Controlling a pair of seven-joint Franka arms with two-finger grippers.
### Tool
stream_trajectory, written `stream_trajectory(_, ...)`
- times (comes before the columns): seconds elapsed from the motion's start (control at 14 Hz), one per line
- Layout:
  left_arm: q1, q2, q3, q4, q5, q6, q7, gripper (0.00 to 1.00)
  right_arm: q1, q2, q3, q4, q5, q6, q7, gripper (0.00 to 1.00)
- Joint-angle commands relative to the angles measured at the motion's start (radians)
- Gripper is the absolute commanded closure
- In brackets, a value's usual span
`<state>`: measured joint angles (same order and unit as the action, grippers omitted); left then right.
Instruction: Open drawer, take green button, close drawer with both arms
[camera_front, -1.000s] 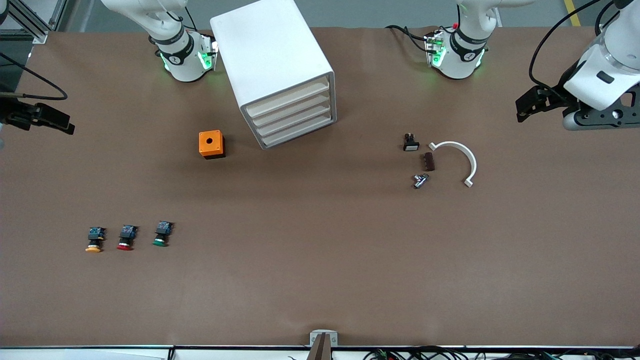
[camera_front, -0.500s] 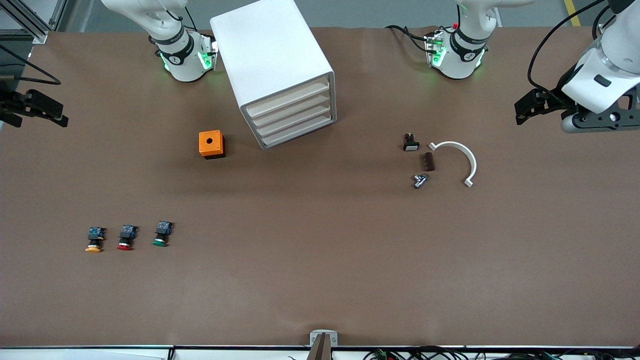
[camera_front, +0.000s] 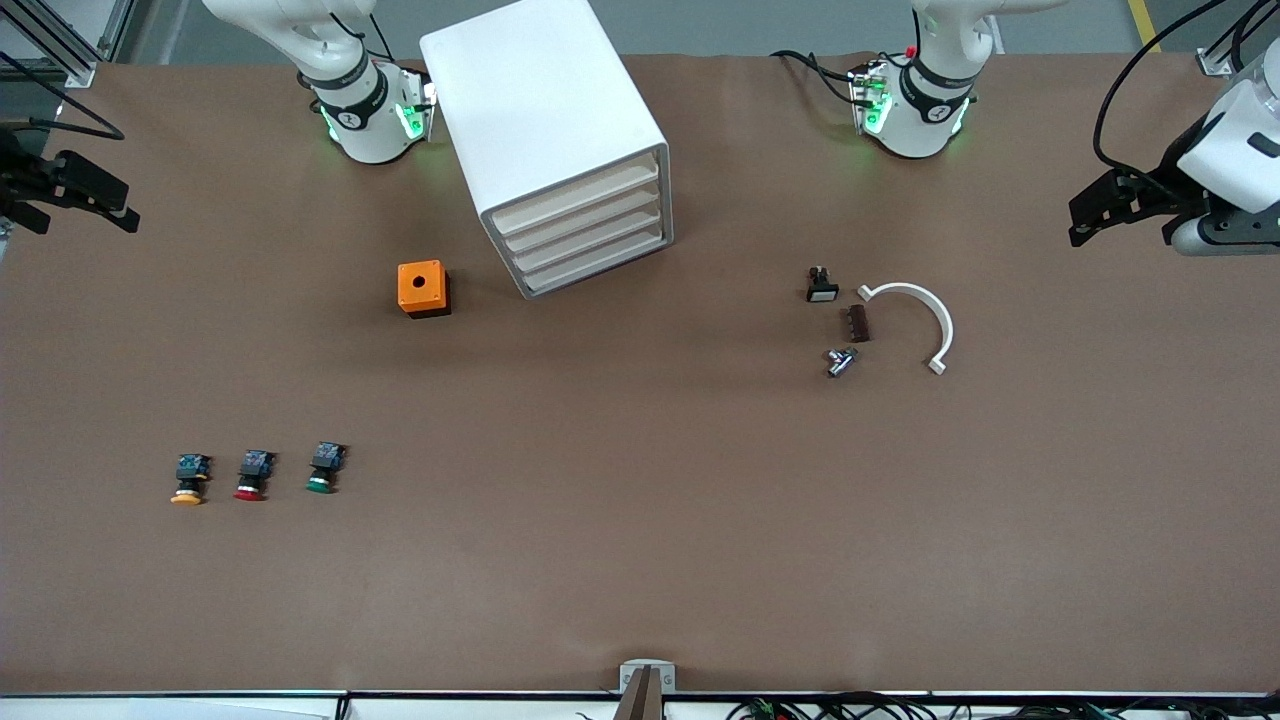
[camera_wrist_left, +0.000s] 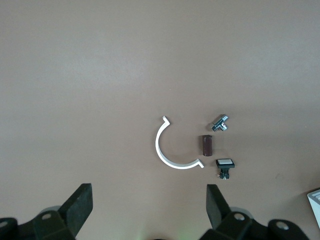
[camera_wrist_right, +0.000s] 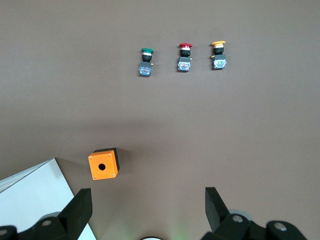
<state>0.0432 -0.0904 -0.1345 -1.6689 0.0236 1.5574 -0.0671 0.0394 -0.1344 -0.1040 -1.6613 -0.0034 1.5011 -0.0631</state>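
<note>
Beside the cabinet (camera_front: 560, 140), toward the right arm's end, sits an orange box (camera_front: 423, 288), and all four drawers (camera_front: 585, 235) look shut, so nothing's been opened yet. The green button (camera_front: 321, 470) isn't in any drawer that I can see; it's out on the table (camera_front: 640, 520), well nearer the camera than the cabinet, in a row with the red button (camera_front: 252, 476) and the orange button (camera_front: 188, 480). The right wrist view shows the same three lined up.

What's changed: over the last second both arms have drifted outward. The left gripper (camera_front: 1110, 205) has slid away from the cabinet toward its own table edge, and the right gripper (camera_front: 75, 190) has crept up along the other edge. Both hang in the air with fingers spread wide, holding nothing. The left wrist view looks down on a white clip (camera_wrist_left: 172, 147), a brown block (camera_wrist_left: 207, 145), a metal fitting (camera_wrist_left: 220, 122) and a small switch (camera_wrist_left: 225, 165).

My read: this is still the settling-in phase, neither arm is heading for a drawer front yet. Next move should be one gripper lining up on a drawer.
</note>
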Motion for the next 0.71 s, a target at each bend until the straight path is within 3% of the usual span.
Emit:
stream_trajectory(0.0,0.003,0.035,-0.004,0.05,-0.007,0.009,0.003,0.0,-0.015,-0.028,0.01,-0.029,0.017,0.014,0.016,0.0)
stream_trajectory(0.64,0.003,0.061,-0.004,0.086,-0.004,0.0,0.003,0.0,-0.015,-0.036,0.009,-0.032,0.037,-0.01,0.052,0.0)
